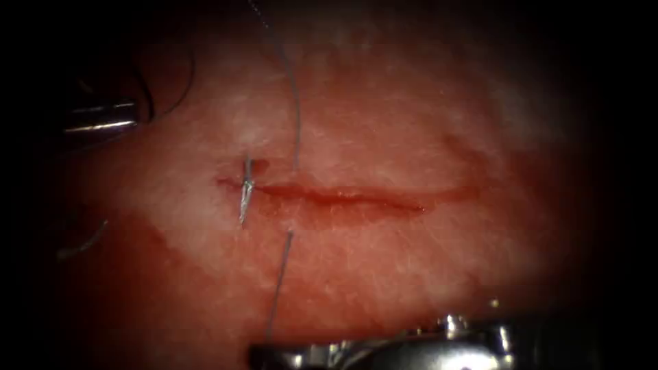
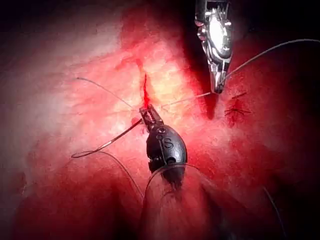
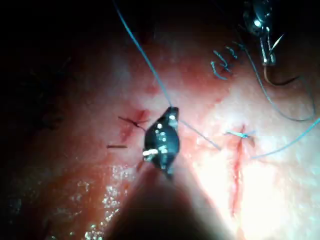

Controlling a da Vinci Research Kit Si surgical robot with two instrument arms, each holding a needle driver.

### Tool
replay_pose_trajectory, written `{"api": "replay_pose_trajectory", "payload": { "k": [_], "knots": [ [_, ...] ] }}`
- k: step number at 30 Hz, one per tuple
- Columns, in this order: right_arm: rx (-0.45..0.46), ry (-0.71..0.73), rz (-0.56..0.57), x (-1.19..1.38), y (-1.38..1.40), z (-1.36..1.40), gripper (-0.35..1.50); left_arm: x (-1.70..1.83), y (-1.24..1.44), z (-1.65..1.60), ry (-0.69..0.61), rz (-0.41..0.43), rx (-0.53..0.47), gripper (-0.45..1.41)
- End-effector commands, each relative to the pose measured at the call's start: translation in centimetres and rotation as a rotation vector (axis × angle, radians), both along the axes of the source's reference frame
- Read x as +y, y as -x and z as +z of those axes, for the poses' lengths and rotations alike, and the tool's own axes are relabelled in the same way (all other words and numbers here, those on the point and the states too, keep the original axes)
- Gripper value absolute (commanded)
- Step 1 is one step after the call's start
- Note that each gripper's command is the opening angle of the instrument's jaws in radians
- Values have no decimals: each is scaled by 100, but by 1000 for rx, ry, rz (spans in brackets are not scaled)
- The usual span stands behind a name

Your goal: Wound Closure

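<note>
The left tool's (image 2: 149, 114) jaws clenched the curved needle (image 2: 107, 142) near one end, out of the tissue (image 1: 411, 123) left of the cut (image 1: 343, 197), while the right tool (image 3: 171, 112), reaching in from the endoscope view's bottom edge, clamped the thread (image 3: 145, 60).

So the tissue (image 1: 425, 123) is what carries everything here, a pink slab with the cut (image 1: 343, 196) running left to right across the middle. Red fluid (image 1: 356, 205) sits along the cut. There's a stitch (image 1: 245, 195) crossing the cut at its left end. Thread (image 1: 291, 89) lies on the far side, running down to just right of that stitch, and more of it comes out on the near side and trails toward the near edge. A dark loop of thread lies at far left.
</note>
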State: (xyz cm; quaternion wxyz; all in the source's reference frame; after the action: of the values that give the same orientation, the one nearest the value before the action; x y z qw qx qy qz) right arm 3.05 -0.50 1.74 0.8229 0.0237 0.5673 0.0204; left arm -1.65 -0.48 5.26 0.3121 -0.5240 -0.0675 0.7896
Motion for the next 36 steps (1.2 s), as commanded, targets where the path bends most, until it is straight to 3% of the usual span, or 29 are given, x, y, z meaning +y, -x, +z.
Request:
{"api": "replay_pose_trajectory", "payload": {
  "k": [1,18,30,31,32,33,35,36],
  "knots": [
    [4,-6,-11,-18,-8,-6,-35,-11,3,4,-5,1,0,-45],
    [37,-21,-54,-60,-13,-56,-35,-11,2,3,-6,3,-1,-45],
    [42,-55,-57,-62,-17,-62,-35,-11,2,3,-6,3,-1,-45],
    [35,-50,-42,-60,-18,-62,7,-12,2,3,-5,2,-1,-45],
    [31,-41,-12,-59,-18,-60,76,-12,3,3,-5,2,-1,-45],
    [25,-34,11,-57,-18,-59,108,-12,4,4,-4,1,0,-45],
    [17,-36,36,-53,-16,-57,133,-13,5,6,-4,2,2,-45],
    [16,-36,36,-52,-14,-56,135,-13,6,8,-2,4,0,-45]
  ]
}}
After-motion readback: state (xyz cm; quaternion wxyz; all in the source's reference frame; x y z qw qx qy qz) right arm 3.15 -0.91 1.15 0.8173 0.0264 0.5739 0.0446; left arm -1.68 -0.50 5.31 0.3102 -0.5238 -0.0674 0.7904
